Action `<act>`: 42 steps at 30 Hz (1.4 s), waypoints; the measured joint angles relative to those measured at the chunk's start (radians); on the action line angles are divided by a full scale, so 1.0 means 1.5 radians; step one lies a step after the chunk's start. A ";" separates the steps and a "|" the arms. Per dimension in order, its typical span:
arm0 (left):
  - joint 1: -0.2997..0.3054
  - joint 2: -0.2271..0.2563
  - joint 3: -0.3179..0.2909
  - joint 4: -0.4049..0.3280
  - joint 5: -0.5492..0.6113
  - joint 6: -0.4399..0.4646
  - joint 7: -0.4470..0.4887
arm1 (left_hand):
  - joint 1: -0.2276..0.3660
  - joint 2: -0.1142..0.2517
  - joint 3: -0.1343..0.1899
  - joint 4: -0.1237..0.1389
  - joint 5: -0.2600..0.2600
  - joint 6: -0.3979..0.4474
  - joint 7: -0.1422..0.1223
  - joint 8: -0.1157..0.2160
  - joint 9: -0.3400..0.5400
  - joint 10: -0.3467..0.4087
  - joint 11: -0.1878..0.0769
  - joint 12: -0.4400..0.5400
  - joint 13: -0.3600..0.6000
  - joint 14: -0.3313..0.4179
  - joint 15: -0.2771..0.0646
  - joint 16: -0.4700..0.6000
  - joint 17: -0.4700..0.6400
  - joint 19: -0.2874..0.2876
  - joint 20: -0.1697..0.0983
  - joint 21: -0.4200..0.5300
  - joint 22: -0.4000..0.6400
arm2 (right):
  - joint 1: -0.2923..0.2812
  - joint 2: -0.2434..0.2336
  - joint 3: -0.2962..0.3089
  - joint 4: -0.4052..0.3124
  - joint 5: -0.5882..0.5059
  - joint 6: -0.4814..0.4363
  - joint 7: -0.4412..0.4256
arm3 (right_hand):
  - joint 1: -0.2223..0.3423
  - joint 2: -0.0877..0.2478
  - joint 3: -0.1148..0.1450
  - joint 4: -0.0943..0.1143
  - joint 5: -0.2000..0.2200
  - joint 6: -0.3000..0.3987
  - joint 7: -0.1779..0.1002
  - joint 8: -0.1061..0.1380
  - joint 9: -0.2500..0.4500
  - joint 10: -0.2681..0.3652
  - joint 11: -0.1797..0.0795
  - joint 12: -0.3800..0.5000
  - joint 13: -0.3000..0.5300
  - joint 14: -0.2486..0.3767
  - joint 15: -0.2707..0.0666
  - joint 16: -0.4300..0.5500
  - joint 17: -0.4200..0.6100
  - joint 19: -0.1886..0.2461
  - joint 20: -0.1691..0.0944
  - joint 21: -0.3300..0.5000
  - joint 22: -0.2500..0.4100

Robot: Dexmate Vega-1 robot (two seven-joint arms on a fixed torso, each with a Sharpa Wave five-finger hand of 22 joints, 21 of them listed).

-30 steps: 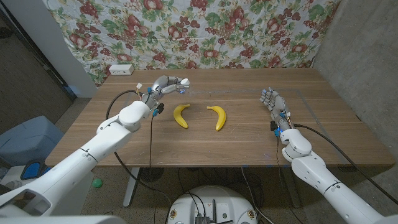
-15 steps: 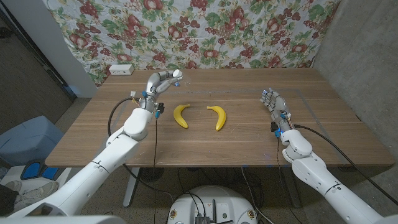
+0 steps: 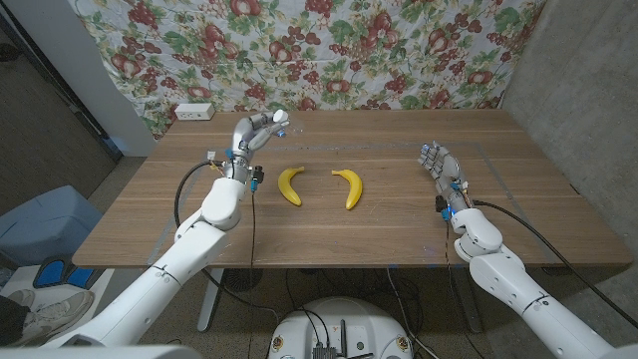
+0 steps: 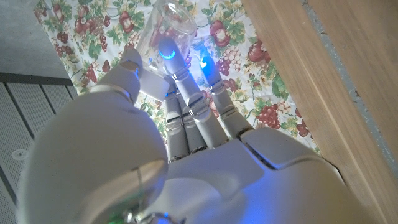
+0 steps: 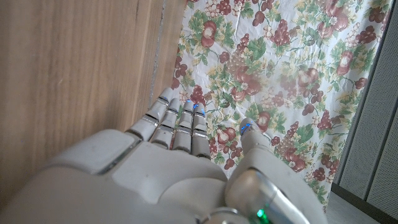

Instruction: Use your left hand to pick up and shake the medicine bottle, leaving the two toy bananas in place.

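Observation:
My left hand (image 3: pixel 256 133) is raised above the table's far left part and grips a small clear medicine bottle (image 3: pixel 280 118) in its fingertips. In the left wrist view the bottle (image 4: pixel 166 23) shows beyond my fingers (image 4: pixel 186 93), against the floral cloth. Two yellow toy bananas lie on the wood near the middle, the left banana (image 3: pixel 289 185) and the right banana (image 3: pixel 349 186), both apart from my hands. My right hand (image 3: pixel 440 166) stays at the right side of the table, fingers extended, holding nothing.
A white power strip (image 3: pixel 193 112) sits at the table's far left corner. A floral cloth (image 3: pixel 329 50) hangs behind the table (image 3: pixel 399 224). A blue chair (image 3: pixel 45 224) stands off the left edge.
My left hand has turned from reaching rightward to pointing up and back, carrying the bottle higher and slightly left. The bananas and right hand have not moved.

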 measured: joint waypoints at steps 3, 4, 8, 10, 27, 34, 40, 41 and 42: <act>-0.006 0.017 0.003 -0.016 -0.006 0.037 -0.016 | 0.000 0.000 0.000 0.000 0.000 0.000 0.000 0.000 0.000 0.000 0.000 0.000 0.000 0.000 0.000 0.000 0.000 0.000 0.000 0.000 0.000 | -0.001 0.000 0.001 0.000 0.001 0.001 0.000 | 0.000 0.000 0.000 0.000 0.000 0.000 0.000 0.000 0.000 0.000 0.000 0.000 0.000 0.000 0.000 0.000 0.000 0.000 0.000 0.000 0.000; -0.006 0.017 0.003 -0.016 -0.007 0.040 -0.018 | 0.000 0.000 0.000 0.000 0.000 0.000 0.000 0.000 0.000 0.000 0.000 0.000 0.000 0.000 0.000 -0.003 0.000 0.000 0.000 0.000 0.000 | -0.001 0.000 0.001 0.000 0.001 0.001 0.000 | 0.000 0.000 0.000 0.000 0.000 0.000 0.000 0.000 0.000 0.000 0.000 0.000 0.000 0.000 0.000 0.000 0.000 0.000 0.000 0.000 0.000; -0.023 0.051 0.014 -0.043 -0.017 0.108 -0.053 | 0.000 0.000 0.000 0.000 0.000 0.000 0.000 0.000 0.000 0.000 0.000 -0.003 0.000 0.001 0.001 -0.003 0.000 0.000 0.000 0.000 0.000 | -0.002 -0.001 0.002 0.000 0.002 0.001 0.002 | 0.000 0.000 0.000 0.000 0.000 0.000 0.000 0.000 0.000 0.000 0.000 0.000 0.000 0.000 0.000 0.000 0.000 0.000 0.000 0.000 0.000; -0.031 0.064 0.019 -0.051 -0.021 0.135 -0.068 | 0.000 0.000 0.000 0.000 -0.001 0.000 0.000 0.000 0.000 0.000 0.000 -0.003 0.000 0.001 0.001 -0.003 0.000 -0.003 -0.003 0.000 0.000 | -0.002 -0.001 0.002 0.000 0.003 0.002 0.002 | 0.000 0.000 0.000 0.000 0.000 0.000 0.000 0.000 0.000 0.000 0.000 0.000 0.000 0.000 0.000 0.000 0.000 0.000 0.000 0.000 0.000; -0.096 0.141 0.063 -0.082 -0.042 0.261 -0.182 | -0.001 0.001 0.002 -0.002 0.000 0.000 0.000 -0.002 0.000 0.006 0.001 -0.009 0.000 0.001 -0.002 -0.005 0.000 -0.007 0.000 0.004 0.000 | -0.003 -0.001 0.004 0.005 0.008 0.002 0.007 | 0.000 0.000 0.000 0.000 0.000 0.000 0.000 0.000 0.000 0.000 0.000 0.000 0.000 0.000 0.000 -0.005 0.000 0.005 -0.005 -0.005 0.000; -0.101 0.144 0.067 -0.080 -0.043 0.254 -0.180 | -0.001 0.001 0.002 -0.002 0.000 0.001 0.001 -0.005 0.000 0.006 0.001 -0.010 0.000 0.001 -0.002 -0.005 0.002 -0.007 0.000 0.004 0.000 | -0.002 -0.001 0.005 0.006 0.009 0.003 0.008 | 0.000 0.000 0.000 0.000 0.000 0.000 0.000 0.000 0.000 0.000 0.000 0.000 0.000 0.000 0.000 -0.005 0.000 0.005 -0.005 -0.005 0.000; -0.083 0.123 0.060 -0.065 -0.036 0.207 -0.142 | -0.001 0.001 0.002 -0.002 0.000 0.001 0.001 -0.007 0.000 0.006 0.001 -0.010 0.000 0.001 -0.001 -0.010 0.003 -0.007 0.000 0.007 0.000 | -0.001 -0.001 0.005 0.008 0.009 0.003 0.008 | 0.000 0.000 0.000 0.000 0.000 0.000 0.000 0.000 0.000 0.000 0.000 0.000 0.000 0.000 0.000 -0.005 0.000 0.005 -0.005 -0.009 0.000; -0.082 0.120 0.059 -0.063 -0.034 0.197 -0.135 | -0.001 0.001 0.002 -0.002 0.000 0.001 0.001 -0.007 0.000 0.006 0.001 -0.010 0.000 0.001 -0.001 -0.010 0.003 -0.007 0.000 0.007 0.000 | -0.001 -0.001 0.005 0.008 0.009 0.003 0.008 | 0.000 0.000 0.000 0.000 0.000 0.000 0.000 0.000 0.000 0.000 0.000 0.000 0.000 0.000 0.000 -0.005 0.000 0.005 -0.005 -0.009 0.000; -0.076 0.112 0.055 -0.058 -0.032 0.185 -0.126 | -0.001 0.001 0.002 -0.002 0.000 0.001 0.001 -0.008 0.000 0.006 0.001 -0.010 0.000 0.001 -0.001 -0.010 0.003 -0.007 0.000 0.007 0.000 | -0.001 -0.001 0.005 0.008 0.009 0.003 0.008 | 0.000 0.000 0.000 0.000 0.000 0.000 0.000 0.000 0.000 0.000 0.000 0.000 0.000 0.000 0.000 -0.005 0.000 0.005 -0.005 -0.009 0.000</act>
